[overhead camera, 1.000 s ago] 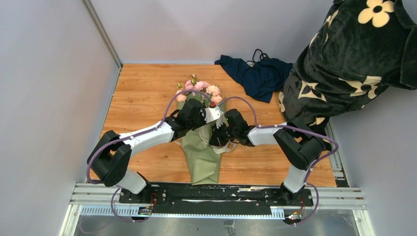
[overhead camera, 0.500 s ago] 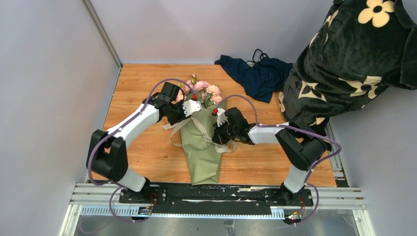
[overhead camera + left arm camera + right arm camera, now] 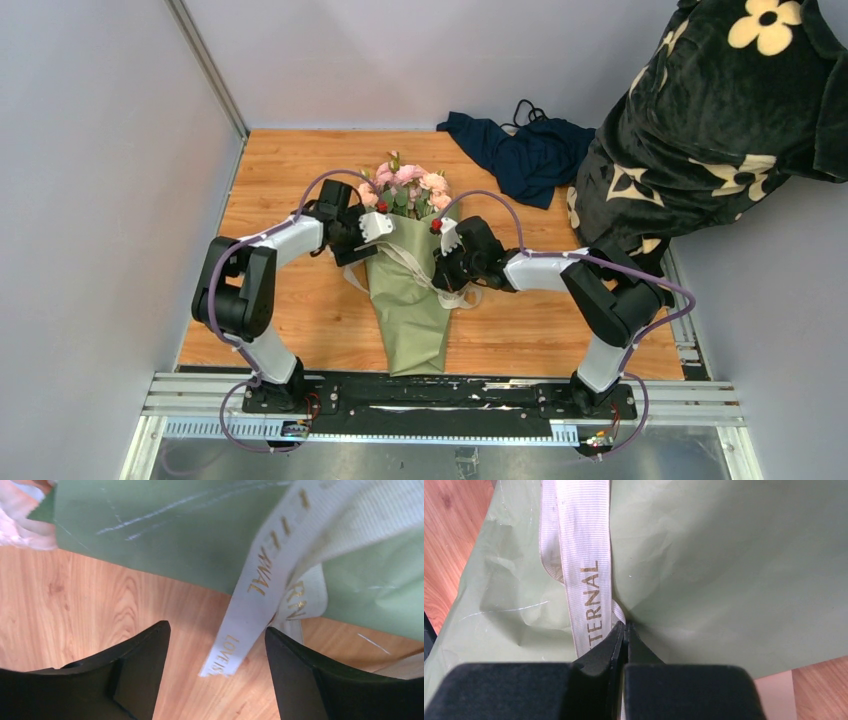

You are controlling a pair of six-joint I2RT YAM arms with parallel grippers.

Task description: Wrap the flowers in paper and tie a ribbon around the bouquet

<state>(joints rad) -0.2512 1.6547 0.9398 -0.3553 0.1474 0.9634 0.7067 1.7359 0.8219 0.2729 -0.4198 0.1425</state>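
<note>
Along the ribbon [image 3: 583, 565] run "TERNAL" and "LOVE IS" in gold.

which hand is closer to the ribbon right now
Right. The right hand is shut on the ribbon against the bouquet; the left hand is open, with the ribbon's loose end between its fingers, apparently untouched.

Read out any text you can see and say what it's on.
"LOVE IS": gold print at the loose end of the ribbon, left wrist view.
"TERNAL": gold, same ribbon, right wrist view; its start is hidden by the right gripper.
Other gold letters in the left wrist view: only partly readable.
</note>
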